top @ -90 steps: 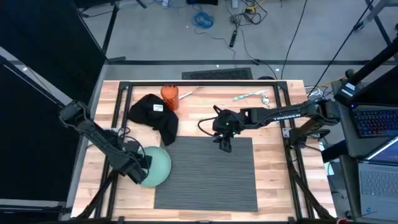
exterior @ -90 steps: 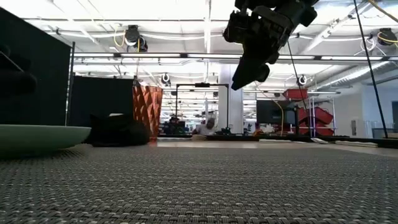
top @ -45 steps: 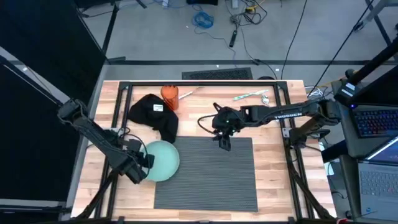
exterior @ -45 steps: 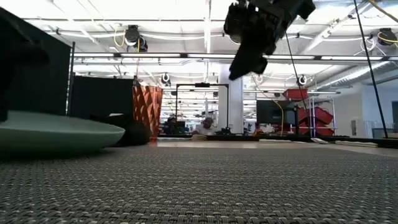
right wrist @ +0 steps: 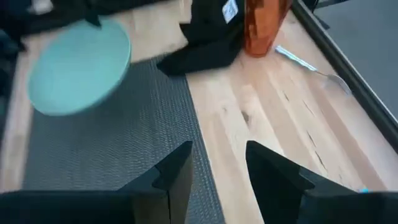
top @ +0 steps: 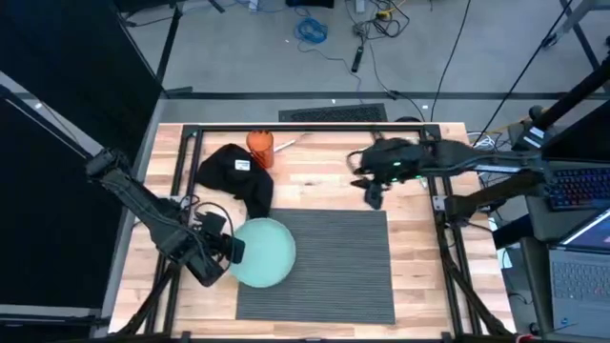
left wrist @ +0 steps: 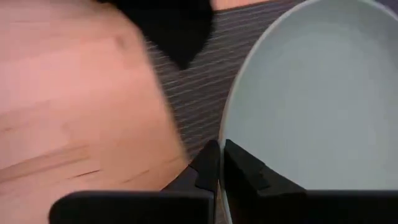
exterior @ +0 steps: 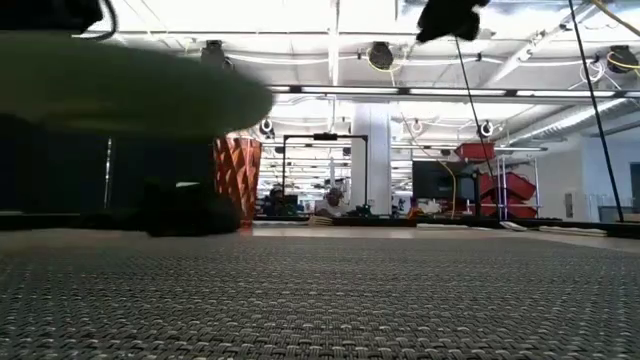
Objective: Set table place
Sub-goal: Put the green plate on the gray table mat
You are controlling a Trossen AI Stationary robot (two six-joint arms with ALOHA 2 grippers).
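The pale teal plate (top: pixel 265 251) hangs above the left edge of the dark grey ribbed placemat (top: pixel 329 272) on the wooden table (top: pixel 416 267). In the low view the plate (exterior: pixel 130 95) is well above the mat (exterior: pixel 330 300). My left gripper (top: pixel 233 250) is shut on the plate's left rim. My right gripper (top: pixel 374 197) is open with nothing between its fingers, above bare wood just beyond the placemat's far right corner; its wrist view shows the gap (right wrist: pixel 217 168). My left gripper pinches the plate's rim (left wrist: pixel 222 138) on the plate's left side between its two fingers (left wrist: pixel 241 174), one on the plate's upper face, the other on its outer side. The fingers point steeply down onto the rim. The plate is lifted clear of the mat and roughly level.
A black folded napkin (top: pixel 238 174) lies at the far left, its corner near the placemat's far left corner. An orange cup (top: pixel 259 145) stands behind it. Cutlery (top: pixel 383 146) lies near the far edge. A black metal frame (top: pixel 440 205) runs along the table's sides.
My left gripper has lifted the plate off the table and carried it toward the table's right edge, over the placemat's left edge. My right gripper has risen and gone toward the right and far edges, off the placemat.
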